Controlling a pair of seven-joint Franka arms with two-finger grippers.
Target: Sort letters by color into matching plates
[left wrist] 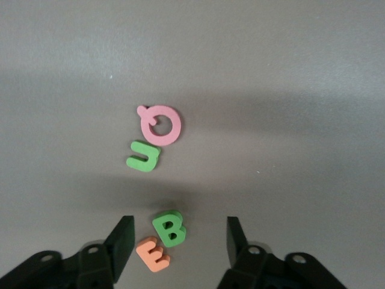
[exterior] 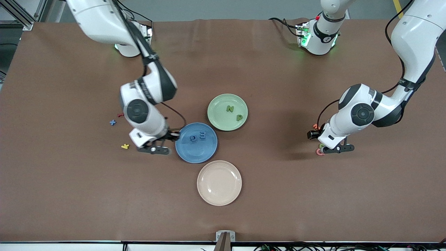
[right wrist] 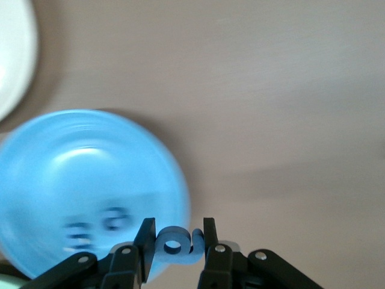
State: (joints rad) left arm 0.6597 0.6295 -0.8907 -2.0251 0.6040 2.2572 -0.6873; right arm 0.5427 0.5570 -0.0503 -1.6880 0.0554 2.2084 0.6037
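My right gripper (exterior: 161,150) is shut on a blue letter (right wrist: 174,245) and holds it over the rim of the blue plate (exterior: 197,155), at the right arm's end of that plate. Two blue letters (exterior: 198,137) lie in that plate. The pale green plate (exterior: 217,120) holds a green N (exterior: 230,108) and a green P (exterior: 239,118). My left gripper (left wrist: 178,221) is open, low over a green B (left wrist: 168,229) that touches an orange E (left wrist: 154,254). A green U (left wrist: 144,156) lies beside a pink Q (left wrist: 160,124). A blue X (exterior: 112,122) lies on the table.
A cream plate (exterior: 219,195) sits nearer the front camera than the blue plate. A yellow letter (exterior: 125,146) and a red letter (exterior: 120,115) lie near the blue X. The plates sit close together in the table's middle.
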